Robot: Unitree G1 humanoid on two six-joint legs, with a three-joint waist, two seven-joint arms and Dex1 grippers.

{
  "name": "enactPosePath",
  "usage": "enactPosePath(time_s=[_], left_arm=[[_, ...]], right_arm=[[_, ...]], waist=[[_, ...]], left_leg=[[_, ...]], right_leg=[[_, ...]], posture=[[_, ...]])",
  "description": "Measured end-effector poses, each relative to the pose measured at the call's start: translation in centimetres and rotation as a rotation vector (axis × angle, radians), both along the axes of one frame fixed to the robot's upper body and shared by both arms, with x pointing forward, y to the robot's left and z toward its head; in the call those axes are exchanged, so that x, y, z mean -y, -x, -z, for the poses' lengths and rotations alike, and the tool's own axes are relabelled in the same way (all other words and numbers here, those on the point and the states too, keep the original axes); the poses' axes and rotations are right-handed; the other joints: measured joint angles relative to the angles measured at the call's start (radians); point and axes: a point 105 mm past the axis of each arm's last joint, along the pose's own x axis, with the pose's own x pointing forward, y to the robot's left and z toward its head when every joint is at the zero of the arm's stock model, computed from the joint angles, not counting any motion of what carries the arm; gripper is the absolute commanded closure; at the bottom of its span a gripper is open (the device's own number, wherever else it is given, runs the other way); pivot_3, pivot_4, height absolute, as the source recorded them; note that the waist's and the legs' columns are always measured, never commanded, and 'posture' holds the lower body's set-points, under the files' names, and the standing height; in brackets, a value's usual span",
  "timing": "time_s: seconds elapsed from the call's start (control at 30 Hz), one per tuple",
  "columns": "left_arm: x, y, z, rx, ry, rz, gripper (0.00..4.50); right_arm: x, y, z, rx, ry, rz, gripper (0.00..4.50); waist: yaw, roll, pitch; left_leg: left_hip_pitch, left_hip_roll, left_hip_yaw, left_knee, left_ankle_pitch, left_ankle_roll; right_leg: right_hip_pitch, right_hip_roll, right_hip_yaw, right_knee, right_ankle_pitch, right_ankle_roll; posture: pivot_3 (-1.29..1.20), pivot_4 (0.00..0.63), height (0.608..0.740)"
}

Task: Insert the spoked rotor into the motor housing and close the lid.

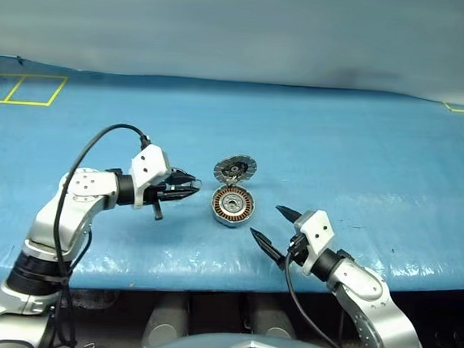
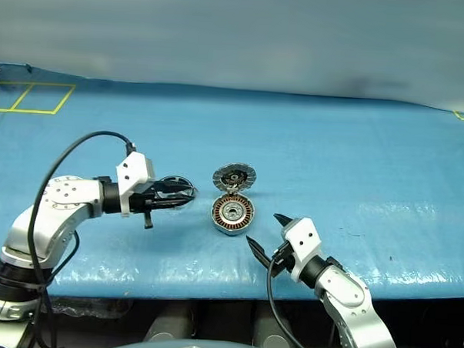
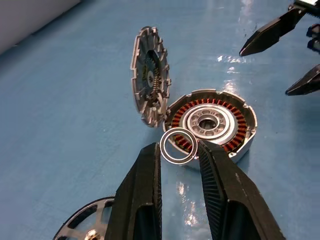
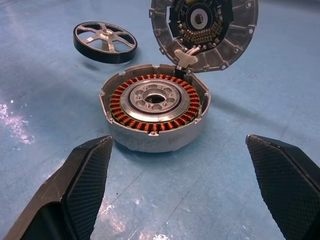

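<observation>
Motor housing (image 1: 232, 206) lies near the desk's (image 1: 356, 149) front edge, its lid (image 1: 234, 171) standing open behind it. Spoked rotor (image 4: 105, 42) rests flat just beside, under the left gripper (image 3: 179, 152), which pinches a thin ring (image 3: 178, 146). Right gripper (image 1: 274, 224) is spread wide.

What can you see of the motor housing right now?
The motor housing is a round, shallow, metal-looking cup resting flat on the blue table, open side up. Inside, a ring of copper-coloured windings surrounds a silver centre with a hole in its middle; no rotor sits in it. The lid stands raised, open, joined at its far edge. The open right gripper faces it without touching; the spoked rotor lies apart beside it.
</observation>
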Motion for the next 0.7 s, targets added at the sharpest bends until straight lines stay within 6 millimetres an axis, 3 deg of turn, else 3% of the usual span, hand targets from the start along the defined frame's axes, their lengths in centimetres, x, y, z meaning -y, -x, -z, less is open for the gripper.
enactPosePath(time_s=[0.13,0.33,0.57,0.7], left_arm=[[2.1,0.7,1.3,-0.056,0.011,0.044,3.76],[5.4,0.1,1.7,-0.044,-0.012,0.078,3.76],[7.1,-1.1,2.2,-0.038,-0.060,0.077,3.76],[7.3,-1.5,3.6,-0.042,-0.138,0.079,3.76]], right_arm=[[0.0,0.2,0.1,-0.006,0.002,-0.005,0.00],[-0.1,0.5,0.4,-0.009,0.003,-0.006,0.00],[-0.4,0.6,0.6,-0.013,0.002,-0.004,0.00],[-0.4,0.3,0.5,-0.003,0.001,0.009,0.00]], waist=[[0.000,0.000,0.000],[0.002,0.000,0.000],[0.000,0.000,0.000],[0.000,0.000,0.000]], left_leg=[[0.000,0.000,0.000,0.000,0.000,0.000],[0.000,0.000,0.000,0.000,0.000,0.000],[-0.001,0.000,0.000,-0.001,0.000,0.000],[-0.001,0.000,0.000,-0.001,0.000,0.000]], right_leg=[[0.000,0.000,0.000,0.000,0.000,0.000],[0.000,0.000,0.000,0.000,0.000,0.000],[-0.001,0.000,0.000,0.000,0.000,0.000],[-0.001,0.000,0.000,0.000,0.000,0.000]], posture=[[0.00,0.150,0.740],[0.00,0.150,0.740],[0.00,0.150,0.740],[0.00,0.150,0.740]])
